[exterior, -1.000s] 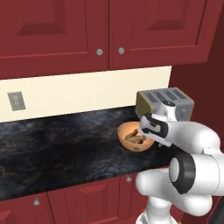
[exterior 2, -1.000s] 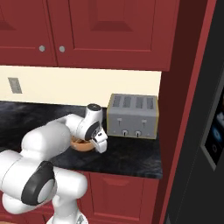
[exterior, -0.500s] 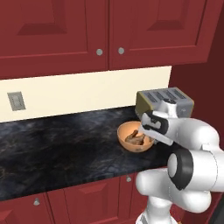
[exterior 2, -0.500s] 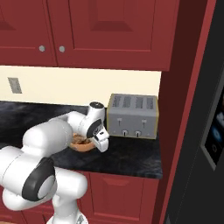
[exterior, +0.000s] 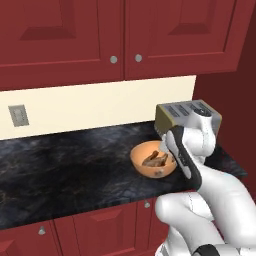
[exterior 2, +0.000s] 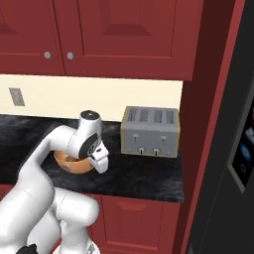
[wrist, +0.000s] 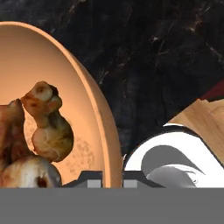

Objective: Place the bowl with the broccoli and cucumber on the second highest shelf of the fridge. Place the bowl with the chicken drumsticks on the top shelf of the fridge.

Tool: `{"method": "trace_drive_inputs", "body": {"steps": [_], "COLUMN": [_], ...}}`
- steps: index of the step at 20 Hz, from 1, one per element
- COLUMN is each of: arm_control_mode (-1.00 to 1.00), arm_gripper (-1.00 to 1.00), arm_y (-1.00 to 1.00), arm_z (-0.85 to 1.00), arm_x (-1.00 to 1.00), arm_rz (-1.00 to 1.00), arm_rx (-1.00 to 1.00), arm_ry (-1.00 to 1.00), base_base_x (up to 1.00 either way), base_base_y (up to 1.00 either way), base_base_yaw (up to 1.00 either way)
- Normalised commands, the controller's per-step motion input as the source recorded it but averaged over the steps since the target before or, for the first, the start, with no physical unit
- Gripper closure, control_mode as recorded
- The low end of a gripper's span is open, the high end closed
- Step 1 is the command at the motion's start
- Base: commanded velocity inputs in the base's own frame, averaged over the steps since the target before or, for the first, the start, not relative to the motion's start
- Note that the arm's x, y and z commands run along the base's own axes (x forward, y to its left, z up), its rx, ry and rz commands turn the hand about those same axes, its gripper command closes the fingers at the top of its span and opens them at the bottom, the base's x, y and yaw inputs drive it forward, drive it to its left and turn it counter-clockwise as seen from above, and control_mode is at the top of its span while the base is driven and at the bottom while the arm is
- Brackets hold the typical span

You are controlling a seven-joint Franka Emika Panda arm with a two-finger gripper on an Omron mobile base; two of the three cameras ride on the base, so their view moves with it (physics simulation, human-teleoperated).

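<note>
Just above the dark counter, seen from the left base view, the bowl with the chicken drumsticks is held just beside the toaster, the arm reaching down at its near rim. From the right base view, the bowl lies partly hidden behind the wrist. Through the hand view, the gripper is clenched on the bowl's rim. Stiff and probably smooth, the bowl should be carried level so the chicken drumsticks don't roll.

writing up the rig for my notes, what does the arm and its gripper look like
The arm is glossy white, built of rounded, bulbous link shells, with dark grey to black rings and caps at the joints. The wrist ends in a round grey-topped cap. The gripper has a white body and two small dark fingertips. No cables show.
</note>
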Motion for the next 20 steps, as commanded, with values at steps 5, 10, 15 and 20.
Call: {"method": "trace_drive_inputs", "body": {"steps": [5, 10, 15, 20], "arm_control_mode": [-1.00, -1.00, -1.00, -1.00], "arm_gripper": [1.00, 1.00, 1.00, 1.00], "arm_y": [0.66, 0.03, -0.13, -0.09], "arm_z": [1.00, 0.98, 0.32, 0.00], "arm_x": [-1.00, -1.00, -0.81, -0.16], "arm_rz": [0.00, -0.11, -0.12, -0.05], "arm_rx": [-0.06, 0.03, 0.03, 0.10], "arm_ry": [-0.28, -0.21, -0.03, -0.03], "base_base_x": [0.00, 0.00, 0.00, 0.00], "base_base_y": [0.00, 0.00, 0.00, 0.00], "base_base_yaw": [0.00, 0.00, 0.00, 0.00]}}
